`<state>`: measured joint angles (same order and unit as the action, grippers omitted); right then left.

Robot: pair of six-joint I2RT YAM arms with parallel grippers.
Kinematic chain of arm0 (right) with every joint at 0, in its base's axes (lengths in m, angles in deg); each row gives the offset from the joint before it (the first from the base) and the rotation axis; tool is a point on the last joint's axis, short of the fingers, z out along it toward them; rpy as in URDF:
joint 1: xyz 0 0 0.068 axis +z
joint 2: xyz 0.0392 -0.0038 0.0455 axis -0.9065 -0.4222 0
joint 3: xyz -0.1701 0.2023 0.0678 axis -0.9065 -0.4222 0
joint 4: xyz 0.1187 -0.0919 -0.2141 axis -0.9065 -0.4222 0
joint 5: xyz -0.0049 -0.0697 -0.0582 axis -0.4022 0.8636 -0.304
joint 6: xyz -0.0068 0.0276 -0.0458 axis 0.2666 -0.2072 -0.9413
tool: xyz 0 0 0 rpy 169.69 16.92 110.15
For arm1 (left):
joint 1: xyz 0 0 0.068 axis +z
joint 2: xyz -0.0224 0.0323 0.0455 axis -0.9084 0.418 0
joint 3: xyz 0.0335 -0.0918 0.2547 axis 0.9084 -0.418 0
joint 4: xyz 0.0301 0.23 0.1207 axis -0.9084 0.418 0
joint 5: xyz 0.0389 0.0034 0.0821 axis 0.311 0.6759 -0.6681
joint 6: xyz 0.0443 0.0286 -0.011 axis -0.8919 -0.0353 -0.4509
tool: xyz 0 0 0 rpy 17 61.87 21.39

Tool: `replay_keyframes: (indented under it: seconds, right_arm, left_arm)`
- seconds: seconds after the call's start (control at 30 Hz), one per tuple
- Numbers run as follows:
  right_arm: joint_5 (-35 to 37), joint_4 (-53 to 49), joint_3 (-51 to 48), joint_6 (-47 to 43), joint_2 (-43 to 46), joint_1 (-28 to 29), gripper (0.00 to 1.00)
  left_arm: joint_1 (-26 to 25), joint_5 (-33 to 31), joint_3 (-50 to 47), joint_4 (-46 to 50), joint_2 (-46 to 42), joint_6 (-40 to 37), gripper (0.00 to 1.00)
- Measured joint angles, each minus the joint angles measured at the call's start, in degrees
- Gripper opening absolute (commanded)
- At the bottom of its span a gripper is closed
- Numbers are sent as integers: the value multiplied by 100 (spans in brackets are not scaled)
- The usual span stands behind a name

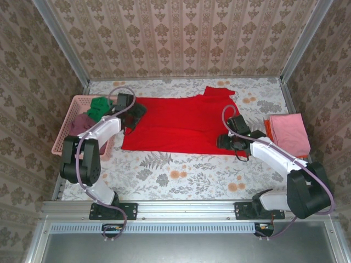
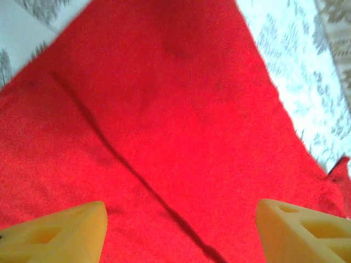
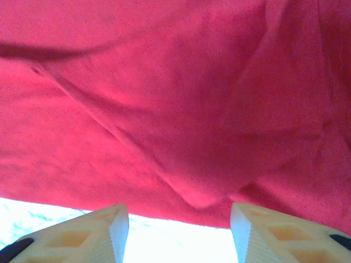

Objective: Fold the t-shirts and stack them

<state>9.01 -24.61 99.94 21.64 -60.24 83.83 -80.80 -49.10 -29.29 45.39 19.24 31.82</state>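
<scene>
The job is partly done. To the right of the big red t-shirt (image 1: 181, 123) there is a small pile: a folded pink t-shirt (image 1: 289, 134) lies on top of an orange t-shirt (image 1: 267, 129), so it looks like two are folded and stacked. To the left of the red t-shirt stands a pink basket (image 1: 61, 139), and inside it a green t-shirt (image 1: 98, 107) and a maroon t-shirt (image 1: 82, 123) are bunched up and not folded yet. The red t-shirt itself lies in the middle of the flowery surface (image 1: 181, 175), with its near side folded in and one sleeve sticking out at its far right corner. It has been partly folded, so I think it is the one being worked on now, and after it the two in the basket are left to do. The left claw (image 2: 181, 205) hangs over the left end of the red t-shirt, with red cloth right under it. Its two yellow fingers (image 2: 55, 235) are wide apart and hold nothing. The right claw (image 3: 178, 207) is at the near right edge of the red t-shirt. Its fingers are apart too, with nothing between them but a bit of bare surface, and the hem of the red t-shirt lies just past the fingertips. To start the next fold, each claw would likely need to come down and pinch the cloth at its own end.
</scene>
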Motion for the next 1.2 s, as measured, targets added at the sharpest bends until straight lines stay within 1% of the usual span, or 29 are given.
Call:
replay_keyframes:
  seconds: [0.17,0.27,0.43,0.47,0.63,0.67,0.83,1.07,1.2]
  right_arm:
    - [-157,-37,-63,216,-273,-68,36]
    - [-247,85,-63,278,-503,-111,33]
    - [-363,258,-63,332,-944,-210,33]
    - [-367,273,-61,345,-999,-212,29]
    - [-498,420,-61,396,-1104,-216,1]
    - [-520,439,-59,407,-1104,-216,0]
    - [-688,544,-59,466,-1067,-216,0]
    - [-1025,686,-48,564,-667,-175,0]
    - [-1233,734,42,610,-597,-92,0]
  left_arm:
    - [-199,7,-450,2,-11,2,73]
    - [-205,7,-612,0,-11,2,73]
    - [-210,7,-717,-11,-11,4,73]
    - [-210,7,-721,-17,-11,4,73]
    - [-210,7,-730,-24,-11,4,73]
    - [-210,7,-730,-24,-11,4,73]
    - [-210,7,-730,-26,-11,4,73]
    - [-210,7,-730,-26,-11,4,73]
    - [-210,7,-730,-26,-11,4,73]
